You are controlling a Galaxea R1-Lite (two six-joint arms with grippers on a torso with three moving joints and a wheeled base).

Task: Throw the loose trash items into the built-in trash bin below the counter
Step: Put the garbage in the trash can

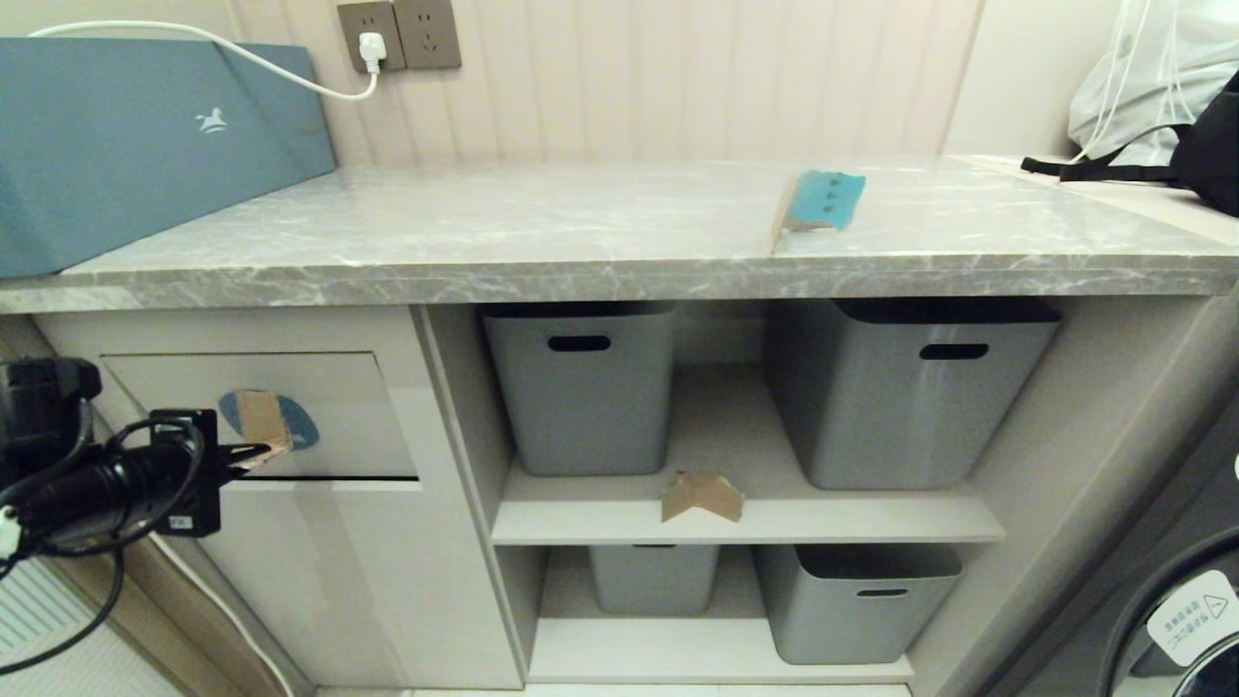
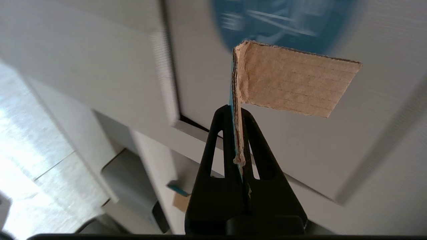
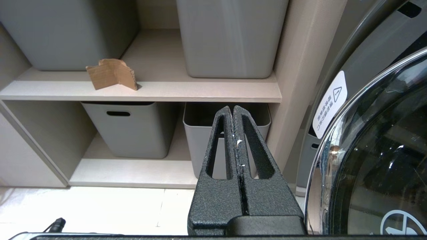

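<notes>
My left gripper [image 1: 254,452] [image 2: 237,111] is shut on a folded brown cardboard scrap [image 1: 262,418] [image 2: 290,83] with a teal edge, held right in front of the bin flap [image 1: 348,407] and covering part of its round blue icon [image 1: 298,428] [image 2: 283,20]. The flap sits in the beige cabinet front under the grey marble counter [image 1: 581,281]. A second brown scrap [image 1: 702,496] [image 3: 111,74] lies on the middle shelf. A teal-faced scrap with dark dots [image 1: 818,201] stands on the counter. My right gripper [image 3: 233,110] is shut on nothing, low by the shelves.
Grey plastic baskets [image 1: 586,387] [image 1: 910,397] fill the open shelves right of the bin. A large teal box [image 1: 145,136] stands on the counter's left end. A washing machine door [image 3: 377,160] is at the far right, bags [image 1: 1162,97] on top.
</notes>
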